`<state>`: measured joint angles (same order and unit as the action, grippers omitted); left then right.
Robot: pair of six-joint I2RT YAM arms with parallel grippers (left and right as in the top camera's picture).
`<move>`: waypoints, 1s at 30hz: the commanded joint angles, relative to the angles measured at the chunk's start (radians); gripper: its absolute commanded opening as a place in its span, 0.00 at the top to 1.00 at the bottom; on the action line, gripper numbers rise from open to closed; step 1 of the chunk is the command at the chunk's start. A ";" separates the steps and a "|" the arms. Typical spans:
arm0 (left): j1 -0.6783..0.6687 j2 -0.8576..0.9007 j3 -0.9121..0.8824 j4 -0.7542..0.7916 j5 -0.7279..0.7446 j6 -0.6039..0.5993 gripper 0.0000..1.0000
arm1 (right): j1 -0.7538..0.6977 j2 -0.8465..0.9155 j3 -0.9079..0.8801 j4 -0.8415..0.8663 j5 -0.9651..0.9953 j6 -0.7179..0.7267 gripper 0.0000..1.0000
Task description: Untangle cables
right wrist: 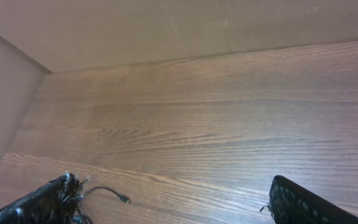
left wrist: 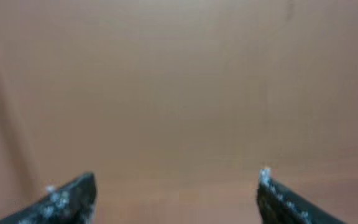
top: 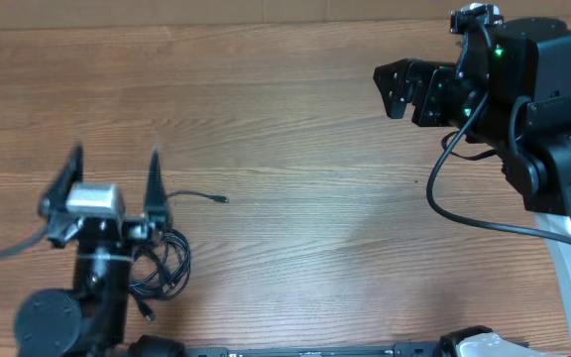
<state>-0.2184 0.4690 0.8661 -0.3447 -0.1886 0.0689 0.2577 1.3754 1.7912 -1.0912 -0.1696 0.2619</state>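
At the lower left of the overhead view, my left gripper points up the frame with its two black fingers spread wide and only bare wood between them. Its own wrist camera is blurred: I make out the two fingertips in the bottom corners and a soft brown surface beyond.

Just right of that wrist, and partly tucked under it, the thin black cables lie in a small loose coil on the brown wood-grain table. One strand runs out to the right and ends in a small plug. I cannot tell whether the coil touches the gripper's body.

My right gripper sits at the upper right, aimed left, jaws apart and holding nothing. In its wrist view the plug-ended strand shows at the lower left, close to one finger.

Between the two arms a wide stretch of wood runs across the middle of the frame. The table's far edge lies along the top, meeting a plain tan wall, and a tan side panel closes the left. A thick black cable from the right arm loops over the wood at the right.
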 commanded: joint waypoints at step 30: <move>0.015 0.692 -0.064 -0.708 -0.277 -1.043 0.01 | 0.085 0.026 0.003 -0.109 -0.056 -0.002 0.04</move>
<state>-0.2085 1.0958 0.8093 -1.0706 -0.4473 -0.9310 0.3363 1.4014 1.7912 -1.1980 -0.2214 0.2615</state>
